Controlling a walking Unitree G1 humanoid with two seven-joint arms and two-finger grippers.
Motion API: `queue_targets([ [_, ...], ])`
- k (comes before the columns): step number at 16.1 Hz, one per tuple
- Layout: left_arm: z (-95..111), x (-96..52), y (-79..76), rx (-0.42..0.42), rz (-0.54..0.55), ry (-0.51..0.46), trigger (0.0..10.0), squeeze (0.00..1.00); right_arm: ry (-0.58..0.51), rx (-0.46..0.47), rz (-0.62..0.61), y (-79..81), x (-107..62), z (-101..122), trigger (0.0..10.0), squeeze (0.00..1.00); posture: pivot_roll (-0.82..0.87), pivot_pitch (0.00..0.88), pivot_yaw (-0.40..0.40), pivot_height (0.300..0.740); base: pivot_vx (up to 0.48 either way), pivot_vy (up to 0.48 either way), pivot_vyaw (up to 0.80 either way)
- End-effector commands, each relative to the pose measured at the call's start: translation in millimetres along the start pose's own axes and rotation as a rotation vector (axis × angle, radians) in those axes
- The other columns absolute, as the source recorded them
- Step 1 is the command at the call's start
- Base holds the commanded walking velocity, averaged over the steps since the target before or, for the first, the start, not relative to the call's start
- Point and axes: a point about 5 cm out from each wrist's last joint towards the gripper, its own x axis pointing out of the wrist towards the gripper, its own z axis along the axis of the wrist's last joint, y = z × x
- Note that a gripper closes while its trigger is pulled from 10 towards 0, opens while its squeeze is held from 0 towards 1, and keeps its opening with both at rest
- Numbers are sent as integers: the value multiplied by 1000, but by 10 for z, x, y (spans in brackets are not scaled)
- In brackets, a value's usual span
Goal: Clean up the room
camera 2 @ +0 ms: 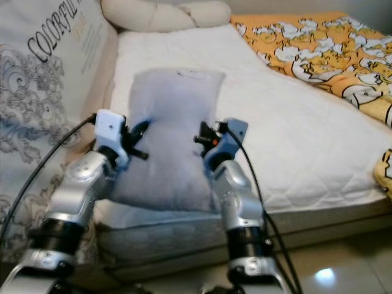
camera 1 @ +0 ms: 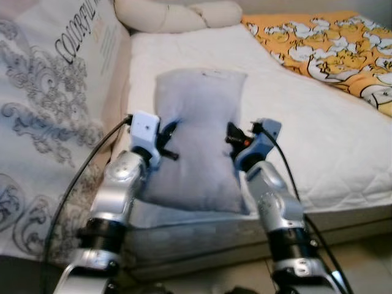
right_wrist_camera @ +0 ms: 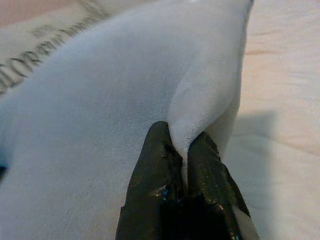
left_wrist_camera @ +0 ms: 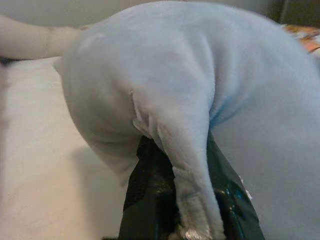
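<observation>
Holding pale grey pillow (camera 1: 196, 144) by both side edges, approx mid-length. Left gripper (left_wrist_camera: 172, 200) pinched on a fold of fabric at its side seam; right gripper (right_wrist_camera: 182, 175) pressed together on a ridge of cover on the opposite edge. Pillow spans betw. the two grippers, lengthwise away from them, far end toward the cream bolster (camera 1: 177, 15) beyond; near end at mattress edge, just ahead of the wrists. Appears held up just above white mattress (camera 1: 306, 122). Two-sided pinch judged sensible: soft item sags if taken from one side only. Patterned duvet (camera 1: 331, 49) well off to right gripper's outer side; printed cloth (camera 1: 55, 104) just outside left gripper. Likely step: repositioning pillow toward bed head. Risk: fabric-only grip may slip w/ filling weight.
</observation>
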Motion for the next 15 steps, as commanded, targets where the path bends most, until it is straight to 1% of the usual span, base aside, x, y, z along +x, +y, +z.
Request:
queue_targets([
  [1, 115, 27, 11, 23, -4, -39, 10000, 0, -4, -22, 23, 64, 26, 37, 10000, 0, -10, 0, -24, 740, 281, 0, 800],
  [2, 115, 25, 15, 24, -4, -39, 10000, 0, 2, -37, 32, 79, 29, 23, 10000, 0, -8, 0, -25, 740, 285, 0, 800],
  [3, 114, 19, 20, 26, -4, -37, 10000, 0, 4, -22, 30, 84, 32, 16, 10000, 0, -5, 0, -25, 740, 285, 0, 800],
  [4, 110, 15, 21, 27, -5, -36, 10000, 0, 7, -6, 24, 76, 33, 7, 10000, 0, -5, 0, -24, 740, 281, 0, 0],
  [5, 107, 11, 21, 28, -6, -34, 10000, 0, 8, -8, 17, 65, 33, 4, 10000, 0, -5, 0, -22, 740, 281, 0, 0],
  [9, 100, 12, 14, 31, -13, -30, 10000, 0, 6, -37, 32, 83, 28, 4, 10000, 0, -10, 0, -18, 740, 283, 0, 0],
  [11, 89, 13, 10, 29, -15, -27, 10000, 0, 9, -44, 15, 65, 26, -5, 10000, 0, -11, 0, -18, 740, 287, 0, 800],
  [13, 81, 9, -1, 26, -21, -25, 10000, 0, 8, -23, -9, 26, 19, -9, 10000, 0, -14, 0, -17, 740, 291, 0, 0],
  [15, 74, 10, -19, 26, -26, -23, 10000, 0, 9, -28, -6, 21, 13, -9, 10000, 0, -15, 0, -18, 740, 292, 0, 0],
])
